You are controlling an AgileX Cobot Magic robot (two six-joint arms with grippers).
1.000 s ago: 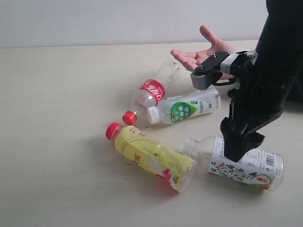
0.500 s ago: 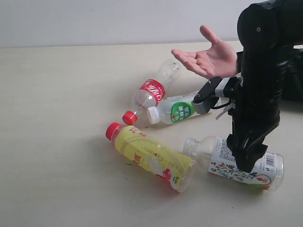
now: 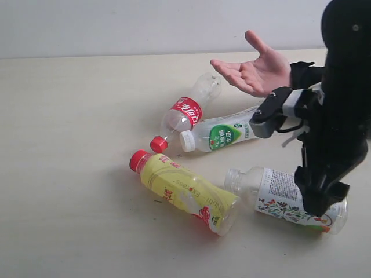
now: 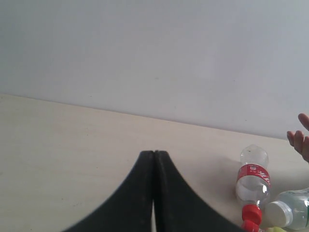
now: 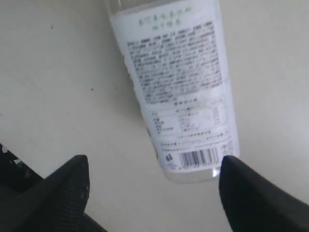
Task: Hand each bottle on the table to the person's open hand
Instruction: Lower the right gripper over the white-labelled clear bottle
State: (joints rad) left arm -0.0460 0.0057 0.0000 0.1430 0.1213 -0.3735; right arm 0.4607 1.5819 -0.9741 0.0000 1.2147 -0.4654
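Observation:
Four bottles lie on the table: a red-label one, a green-white label one, a yellow-wrapped one and a floral-label one. The person's open hand is held palm up behind them. My right gripper hangs open over the base end of the floral bottle; in the right wrist view the gripper straddles that end without holding it. My left gripper is shut and empty, away from the red-label bottle.
A pale wall rises behind the table's far edge. The right arm's black body stands between the hand's sleeve and the floral bottle. The green-white bottle's white cap and the person's fingertips show at the left wrist view's edge.
My right arm has shifted right along the floral bottle toward its base end, and its wrist has dropped from in front of the hand. The bottles and the hand have stayed put.

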